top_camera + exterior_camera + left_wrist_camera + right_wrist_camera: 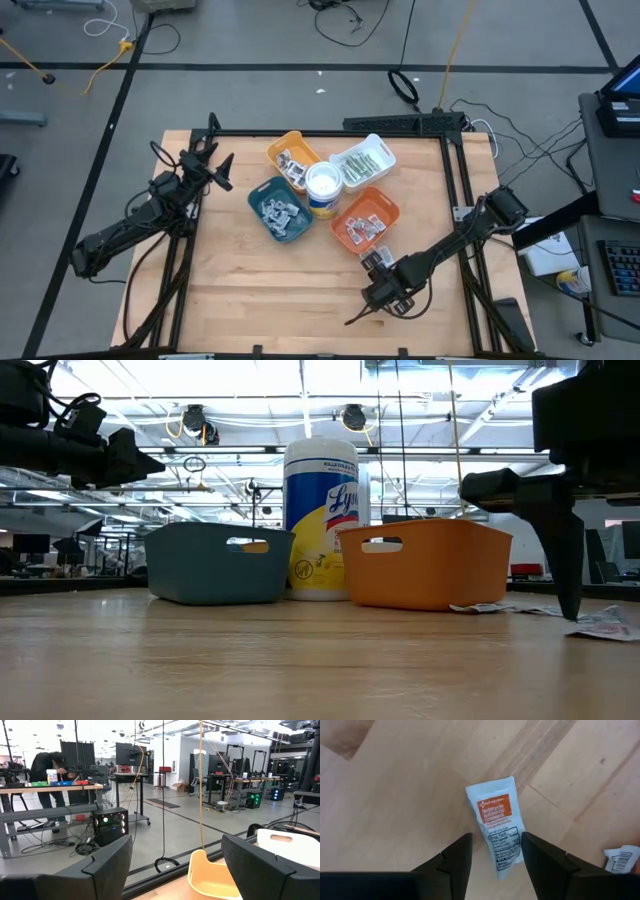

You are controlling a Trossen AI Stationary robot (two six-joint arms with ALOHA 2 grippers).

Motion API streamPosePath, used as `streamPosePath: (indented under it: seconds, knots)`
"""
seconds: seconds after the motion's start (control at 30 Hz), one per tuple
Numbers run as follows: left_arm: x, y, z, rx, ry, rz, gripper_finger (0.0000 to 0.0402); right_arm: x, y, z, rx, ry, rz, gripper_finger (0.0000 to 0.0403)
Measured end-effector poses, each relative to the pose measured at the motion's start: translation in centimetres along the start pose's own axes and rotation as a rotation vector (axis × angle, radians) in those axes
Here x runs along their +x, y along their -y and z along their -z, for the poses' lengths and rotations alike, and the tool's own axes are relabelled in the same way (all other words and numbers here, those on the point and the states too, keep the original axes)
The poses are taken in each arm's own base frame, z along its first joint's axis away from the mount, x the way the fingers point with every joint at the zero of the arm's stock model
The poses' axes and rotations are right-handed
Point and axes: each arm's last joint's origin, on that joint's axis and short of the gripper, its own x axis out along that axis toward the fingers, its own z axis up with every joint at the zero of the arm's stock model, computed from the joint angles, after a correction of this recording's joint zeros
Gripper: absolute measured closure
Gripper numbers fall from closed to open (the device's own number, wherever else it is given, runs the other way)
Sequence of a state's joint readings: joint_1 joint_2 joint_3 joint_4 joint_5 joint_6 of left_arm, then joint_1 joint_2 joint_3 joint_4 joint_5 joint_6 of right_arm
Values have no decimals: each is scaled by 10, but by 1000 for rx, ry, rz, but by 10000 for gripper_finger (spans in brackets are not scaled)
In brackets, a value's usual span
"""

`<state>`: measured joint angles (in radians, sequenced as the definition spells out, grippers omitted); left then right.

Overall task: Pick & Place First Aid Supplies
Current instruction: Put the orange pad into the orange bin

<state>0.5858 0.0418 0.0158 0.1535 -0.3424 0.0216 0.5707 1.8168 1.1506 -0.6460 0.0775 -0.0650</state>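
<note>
Hovering at five o'clock on the table (300, 300) in the high view, the right gripper (378, 268) is working just below the orange tray (366, 218), while the left gripper (215, 165) is waiting at nine o'clock, fingers spread wide and holding nothing. Most packets are already lying in the orange, yellow (292, 155), white (364, 160) and blue (280, 208) trays around the wipes tub (323, 187). Low view: stray packets (600, 622) are lying at three o'clock. Right wrist view: half-open fingers (454, 860) are straddling an ointment packet (497, 822), not yet pinching it.
</note>
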Motion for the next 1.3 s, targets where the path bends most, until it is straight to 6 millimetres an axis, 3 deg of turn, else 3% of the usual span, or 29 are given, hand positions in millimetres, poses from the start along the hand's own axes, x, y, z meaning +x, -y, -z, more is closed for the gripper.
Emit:
streamPosePath:
  seconds: [0.17,0.43,0.6,0.83,1.03,1.3]
  knots:
    - [0,0,0,0,0,0,94,2,0,1,3,14,-1,275]
    - [0,0,0,0,0,0,94,3,-1,2,106,11,-19,393]
    - [0,0,0,0,0,0,94,-3,-3,3,242,11,-49,398]
    - [0,0,0,0,0,0,94,-45,0,-2,458,40,-50,401]
    - [0,0,0,0,0,0,94,-77,9,-4,770,57,69,402]
    - [0,0,0,0,0,0,94,-99,27,2,1196,-4,171,402]
